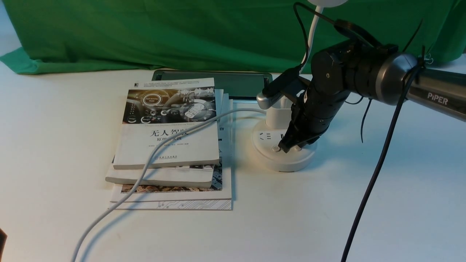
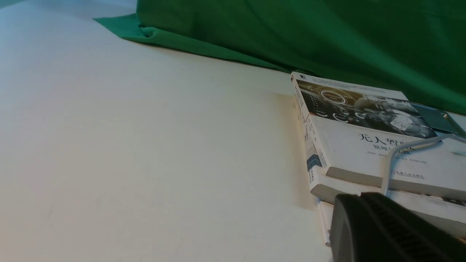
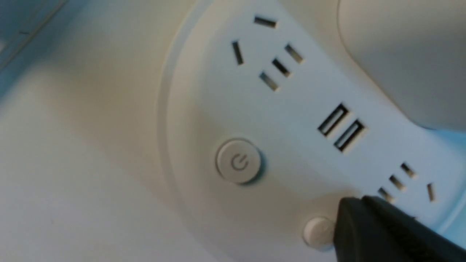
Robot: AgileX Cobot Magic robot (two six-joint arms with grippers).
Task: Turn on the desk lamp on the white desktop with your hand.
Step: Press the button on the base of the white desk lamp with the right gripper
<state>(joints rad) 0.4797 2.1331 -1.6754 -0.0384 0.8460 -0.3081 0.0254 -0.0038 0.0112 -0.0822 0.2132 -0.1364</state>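
Observation:
The white desk lamp [image 1: 287, 162] stands on the white desktop [image 1: 364, 218], right of the books. Its gooseneck [image 1: 313, 32] rises out of frame. My right gripper [image 1: 285, 147], the hand, is shut and empty, pointing down onto the round base. In the right wrist view its tips [image 3: 355, 203] sit right beside a small round button [image 3: 317, 231], covering its edge. The power button [image 3: 238, 161] lies apart from them. Whether the tips press on the base I cannot tell. My left gripper [image 2: 358, 196] is shut and empty, raised beside the books [image 2: 364, 153].
A stack of books [image 1: 171, 145] lies left of the lamp with a white cable [image 1: 145, 171] draped over it toward the front edge. A dark tablet [image 1: 233, 85] lies behind them. Green cloth [image 1: 182, 32] covers the back. A black cable [image 1: 375, 171] hangs from the right arm.

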